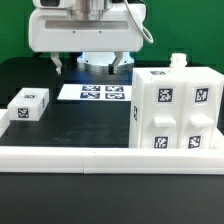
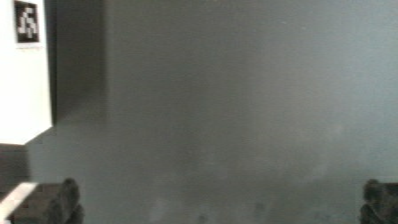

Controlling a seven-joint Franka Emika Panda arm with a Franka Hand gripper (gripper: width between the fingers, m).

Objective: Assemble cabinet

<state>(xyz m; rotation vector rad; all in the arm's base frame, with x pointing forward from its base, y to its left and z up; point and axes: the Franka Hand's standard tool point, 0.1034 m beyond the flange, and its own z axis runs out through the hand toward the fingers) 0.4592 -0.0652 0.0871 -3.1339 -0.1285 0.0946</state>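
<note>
Black table (image 1: 70, 128) spreads out under me, with a green backdrop behind it. My arm (image 1: 85, 28) hangs over the far middle of the table. My jaws are spread wide and grasp nothing. In the wrist view my two fingertips (image 2: 48, 204) show at opposite edges, with only bare dark surface between them.

Just in front of me in the exterior view, the marker board (image 1: 95, 92) lies flat on the table.

At the exterior view's right stands the cabinet body (image 1: 175, 105), upright and boxy. It has square tags on its faces and a small peg (image 1: 178, 62) sticking up from its top. It stands just behind the long low white rail (image 1: 100, 155) that runs across the near side of the table.

Well apart from it, at the exterior view's left, a small white panel (image 1: 28, 105) with tags rests on the table.

My wrist view also catches a white tagged piece (image 2: 25, 70) at one edge. I cannot tell which part it is.
</note>
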